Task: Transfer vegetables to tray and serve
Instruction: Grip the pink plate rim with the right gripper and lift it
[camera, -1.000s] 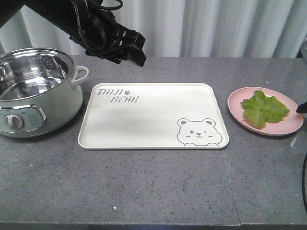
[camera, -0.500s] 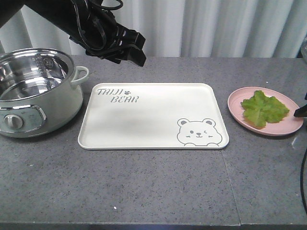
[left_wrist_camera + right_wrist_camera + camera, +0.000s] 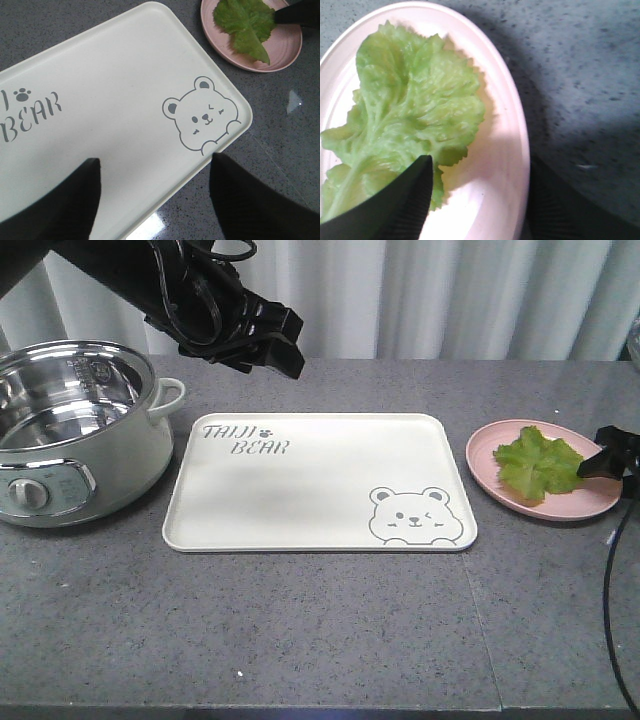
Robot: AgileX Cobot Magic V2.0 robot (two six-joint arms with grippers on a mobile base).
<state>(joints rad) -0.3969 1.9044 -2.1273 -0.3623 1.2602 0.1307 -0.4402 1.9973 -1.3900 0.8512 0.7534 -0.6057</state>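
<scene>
Lettuce, one bright green ruffled leaf with a pale rib (image 3: 405,110), lies on the round pink plate (image 3: 507,145) at the right edge of the front view, directly under our right gripper (image 3: 480,162). Its two black fingers are spread apart and grip nothing. In the wrist view one finger overlaps the leaf's lower edge at lower left of the frame. The other sits at lower right, outside the plate's rim, over the speckled grey stone tabletop (image 3: 580,75). So the leaf lies up and to the left of the gap, its rib running from lower left towards the top of the frame, and between the fingers we see mostly bare plate and rim. We judge the gripper should shift towards the leaf before closing, or it may pinch the plate instead. Farther left, apart from the plate, the cream-white rectangular tray with a grey bear drawing (image 3: 300,480) holds nothing yet. Beyond it, at upper left, our left gripper (image 3: 270,340) hovers with fingers apart and empty, well away from the leaf and near the pale green electric pot with a steel bowl (image 3: 110,455).
</scene>
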